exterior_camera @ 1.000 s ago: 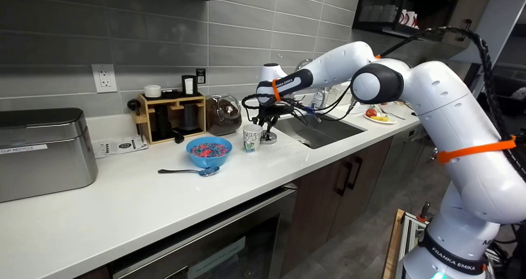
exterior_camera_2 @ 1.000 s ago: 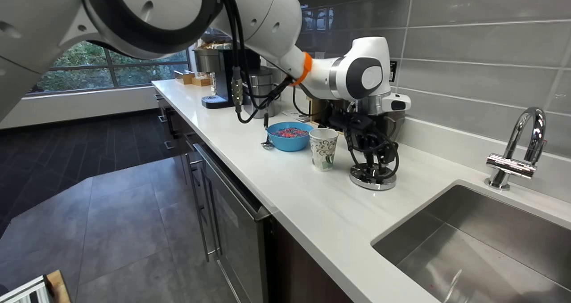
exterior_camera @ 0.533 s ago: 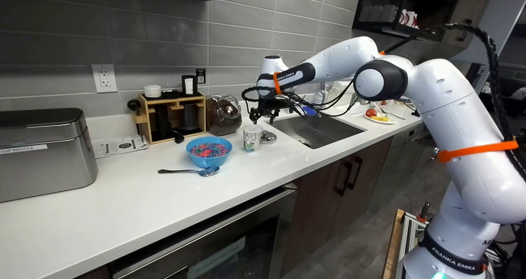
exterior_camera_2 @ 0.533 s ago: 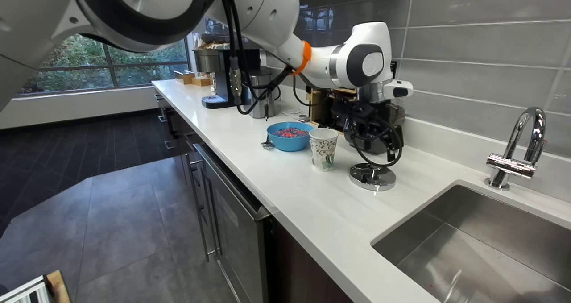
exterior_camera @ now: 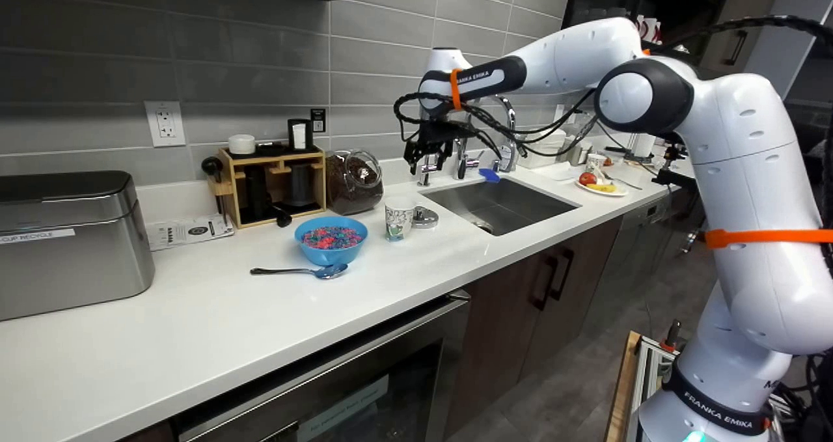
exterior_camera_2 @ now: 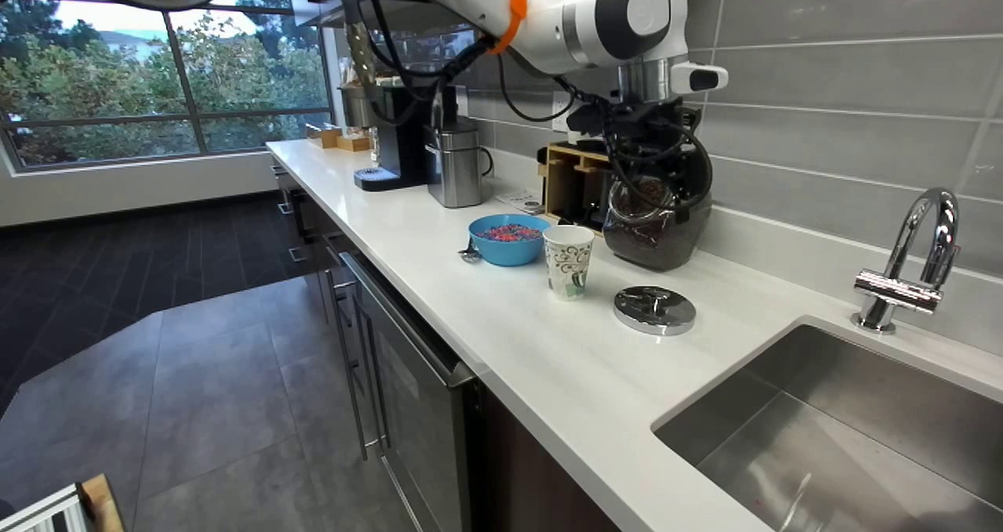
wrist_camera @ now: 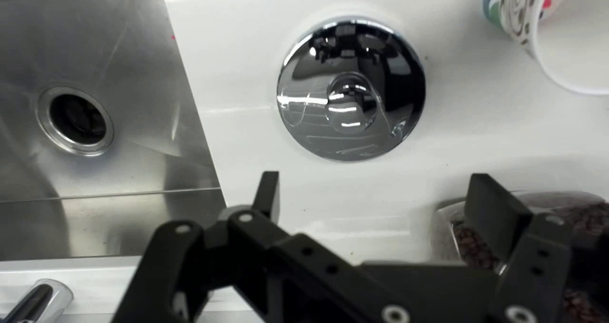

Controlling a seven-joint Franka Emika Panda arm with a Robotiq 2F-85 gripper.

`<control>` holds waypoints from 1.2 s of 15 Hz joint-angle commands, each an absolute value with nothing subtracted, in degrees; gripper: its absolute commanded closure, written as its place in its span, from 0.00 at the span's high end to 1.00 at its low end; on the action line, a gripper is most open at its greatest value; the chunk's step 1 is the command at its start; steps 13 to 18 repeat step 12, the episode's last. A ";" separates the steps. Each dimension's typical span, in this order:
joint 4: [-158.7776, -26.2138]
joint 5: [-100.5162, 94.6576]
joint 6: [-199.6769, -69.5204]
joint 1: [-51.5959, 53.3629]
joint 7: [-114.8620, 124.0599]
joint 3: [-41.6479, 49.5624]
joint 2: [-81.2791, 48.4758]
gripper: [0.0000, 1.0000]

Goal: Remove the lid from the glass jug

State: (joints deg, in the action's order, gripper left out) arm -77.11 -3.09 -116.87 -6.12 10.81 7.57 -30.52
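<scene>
A shiny round chrome lid (wrist_camera: 352, 142) with a central knob lies flat on the white counter; in both exterior views it sits between the paper cup and the sink (exterior_camera_2: 655, 310). The glass jug (exterior_camera: 352, 188) rests against the back wall beside the wooden rack, full of dark beans, its round mouth uncovered. Part of the jug (wrist_camera: 583, 216) shows at the lower right of the wrist view. My gripper (wrist_camera: 375, 174) hovers well above the counter, higher than the lid and touching neither it nor the jug. Its fingers (wrist_camera: 267, 194) are spread wide with nothing between them.
A patterned paper cup (exterior_camera_2: 569, 262) stands close to the lid. A blue bowl (exterior_camera: 330, 254) of coloured bits and a spoon (exterior_camera: 330, 271) lie further along. The steel sink (wrist_camera: 119, 180) and its chrome tap (exterior_camera_2: 909, 281) are on the lid's far side from the cup.
One second ago my gripper was down at the lid on the counter. Its fingers have opened, and the arm has risen straight up and away. The lid has stayed where it was.
</scene>
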 commanded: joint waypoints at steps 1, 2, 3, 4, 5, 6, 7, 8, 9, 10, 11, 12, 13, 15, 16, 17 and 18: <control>-84.62 -3.15 -110.13 -6.81 7.42 7.53 -21.87 1.00; -85.61 -3.32 -108.41 -7.02 6.16 7.55 -20.41 1.00; -86.93 -2.35 -107.07 -7.78 2.99 7.01 -18.93 1.00; -88.19 -1.56 -106.23 -8.38 -0.18 6.59 -17.69 1.00; -90.39 -0.78 -106.66 -8.99 -4.25 6.14 -16.13 1.00; -92.18 -0.22 -107.29 -9.39 -7.34 5.93 -14.90 1.00; -93.70 0.88 -108.05 -9.83 -10.48 5.64 -13.98 1.00; -87.87 -1.56 -106.60 -8.64 -5.00 6.77 -17.75 1.00; -89.34 -0.97 -106.63 -8.96 -7.23 6.59 -16.79 1.00; -90.32 -0.76 -106.65 -9.12 -8.35 6.52 -16.11 1.00; -90.85 -0.68 -106.66 -9.16 -8.85 6.45 -15.76 1.00; -91.16 -0.66 -106.68 -9.15 -9.09 6.38 -15.55 1.00; -91.16 -0.66 -106.68 -9.15 -9.09 6.38 -15.55 1.00; -91.16 -0.66 -106.68 -9.15 -9.09 6.38 -15.55 1.00; -91.16 -0.66 -106.68 -9.15 -9.09 6.38 -15.55 1.00; -91.16 -0.66 -106.68 -9.15 -9.09 6.38 -15.55 1.00; -91.16 -0.66 -106.68 -9.15 -9.09 6.38 -15.55 1.00</control>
